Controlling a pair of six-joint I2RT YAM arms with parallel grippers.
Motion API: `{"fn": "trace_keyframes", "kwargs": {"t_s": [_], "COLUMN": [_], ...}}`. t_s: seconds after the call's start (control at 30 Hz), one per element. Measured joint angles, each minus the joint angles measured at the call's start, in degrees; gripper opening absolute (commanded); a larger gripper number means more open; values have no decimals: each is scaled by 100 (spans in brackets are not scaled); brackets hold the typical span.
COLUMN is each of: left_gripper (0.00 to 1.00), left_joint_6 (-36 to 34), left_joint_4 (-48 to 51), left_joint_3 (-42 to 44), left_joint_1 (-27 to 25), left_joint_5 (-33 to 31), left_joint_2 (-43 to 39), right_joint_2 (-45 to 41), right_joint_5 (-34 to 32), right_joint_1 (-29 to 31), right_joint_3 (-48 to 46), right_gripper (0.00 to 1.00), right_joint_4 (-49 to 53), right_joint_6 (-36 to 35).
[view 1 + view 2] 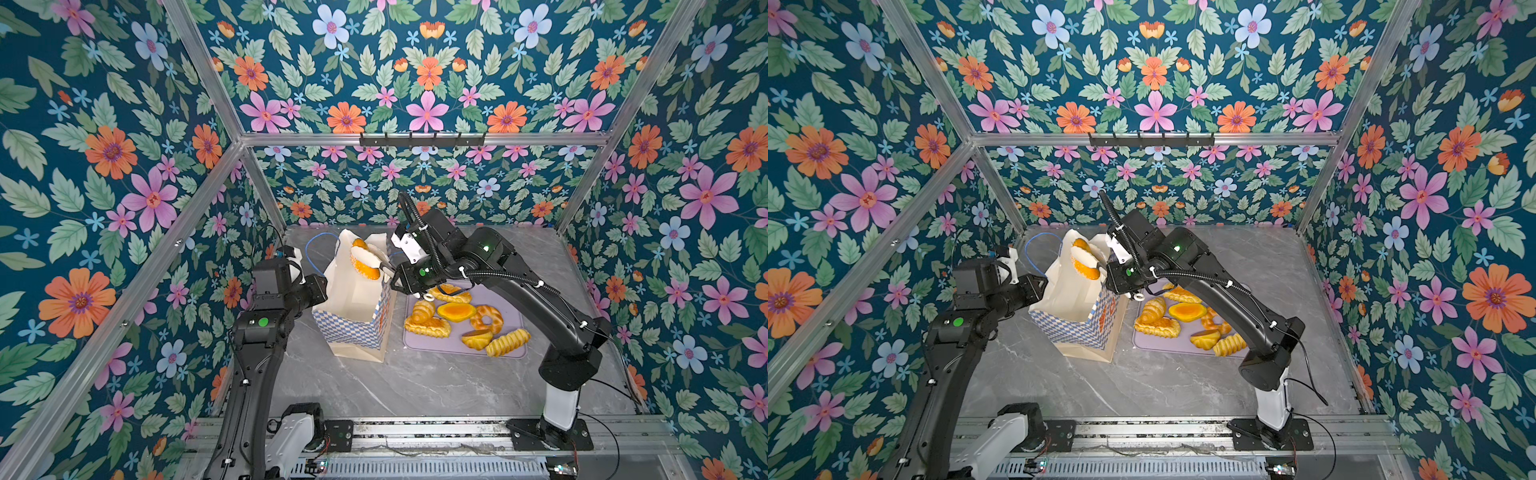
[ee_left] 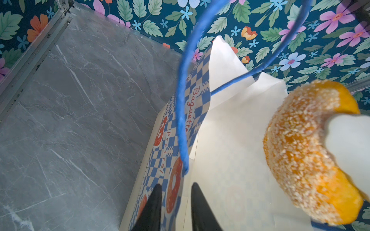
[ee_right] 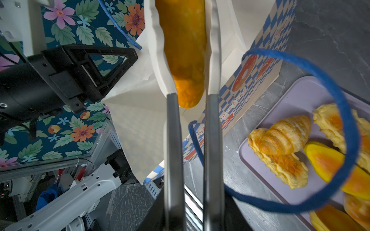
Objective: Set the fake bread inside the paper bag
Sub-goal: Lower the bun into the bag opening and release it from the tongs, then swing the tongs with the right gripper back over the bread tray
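Sesame bun [image 2: 296, 144] clamped in right gripper [image 1: 368, 257] over paper bag [image 1: 349, 332].
Left wall straddled by part-open left gripper [image 2: 175, 185].

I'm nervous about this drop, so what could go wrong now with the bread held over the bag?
1. The sesame bun sits in the right gripper near the paper bag's far rim; released there, it might catch the rim or fall outside.
2. A blue cord handle loops close beside that gripper and could snag as it pulls back, tipping the bag.
3. The left gripper straddles the bag wall with a gap showing, so its hold looks loose.
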State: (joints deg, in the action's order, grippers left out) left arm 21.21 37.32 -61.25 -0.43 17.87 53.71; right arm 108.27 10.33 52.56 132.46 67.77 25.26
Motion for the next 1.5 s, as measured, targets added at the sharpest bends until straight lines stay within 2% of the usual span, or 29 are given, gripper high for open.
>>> {"fn": "trace_keyframes", "kwargs": {"t_s": [0.1,0.37,0.7,0.93,1.13,1.5], "left_gripper": [39,30,19,18,18,19], "left_joint_6": [4,4,11,92,92,114], "left_joint_4": [-2,0,-7,-2,-2,15], "left_joint_3": [28,114,118,127,149,129], "left_joint_1": [0,0,0,0,0,0], "left_joint_5": [2,31,81,79,59,-7], "left_joint_2": [0,55,57,-9,-24,-48], "right_joint_2": [0,0,0,-205,-542,-1478], "right_joint_5": [2,7,11,-9,-315,-964], "right_joint_1": [0,0,0,0,0,-140], "right_joint_3": [0,0,66,118,39,-872], "right_gripper": [40,45,44,42,41,41], "right_joint_4": [0,-13,-26,-33,-44,-157], "right_joint_6": [0,0,0,-4,-44,-144]}}
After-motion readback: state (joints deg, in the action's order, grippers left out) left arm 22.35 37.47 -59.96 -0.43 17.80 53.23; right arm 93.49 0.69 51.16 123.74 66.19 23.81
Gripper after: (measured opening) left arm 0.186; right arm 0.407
